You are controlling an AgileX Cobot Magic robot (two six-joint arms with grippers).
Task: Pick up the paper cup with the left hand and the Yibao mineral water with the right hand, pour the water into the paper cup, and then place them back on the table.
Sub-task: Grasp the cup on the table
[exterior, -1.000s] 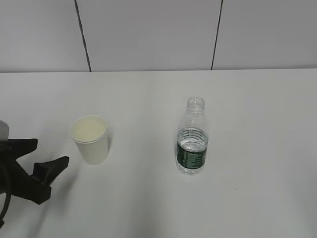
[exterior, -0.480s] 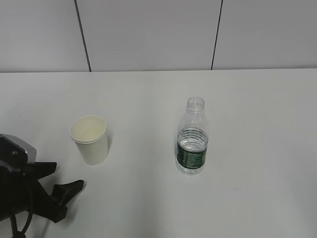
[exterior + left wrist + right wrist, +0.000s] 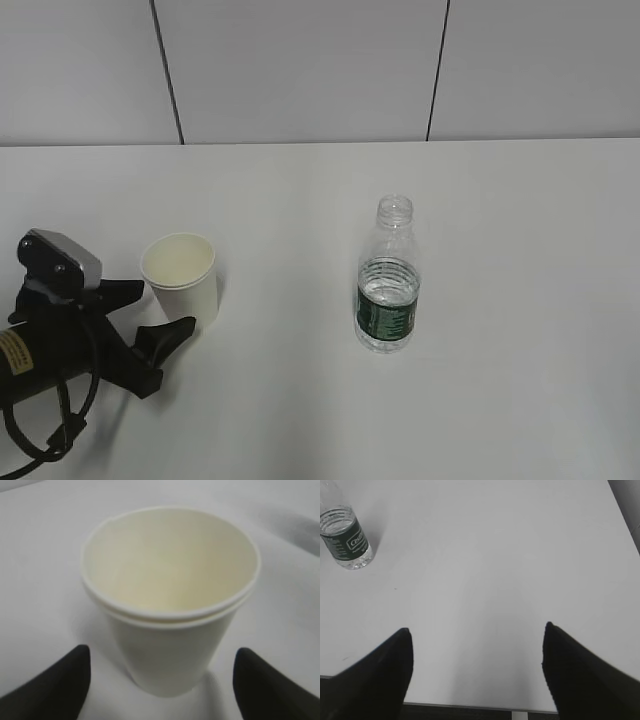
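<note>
On the table (image 3: 300, 200): we count one paper cup (image 3: 181, 280), one Yibao mineral water (image 3: 388, 283), and one arm in the exterior view.
Landmark: we place everything relative to the paper cup.
Paper cup: upright, tapered, cream-white, matte paper; the wrist view shows what looks like a doubled rolled rim, so we cannot tell whether it is one cup or two nested.
Yibao mineral water: upright, well apart to the right of the cup, taller than it; clear ribbed plastic, dark green label band, open neck, water standing near the top of the label.
Left hand (image 3: 150, 310): just left of the cup, low over the table; black, with a grey boxy module and a yellow sticker.
Left jaws: released, spread wide, one finger (image 3: 55, 690) on each side of the cup's base, not touching it.
Right hand (image 3: 477, 675): far right of the cup, beyond the bottle, seen only in its own wrist view.
Right jaws: released, spread wide, nothing between them.
Table surface: plain white, flat, smooth.
</note>
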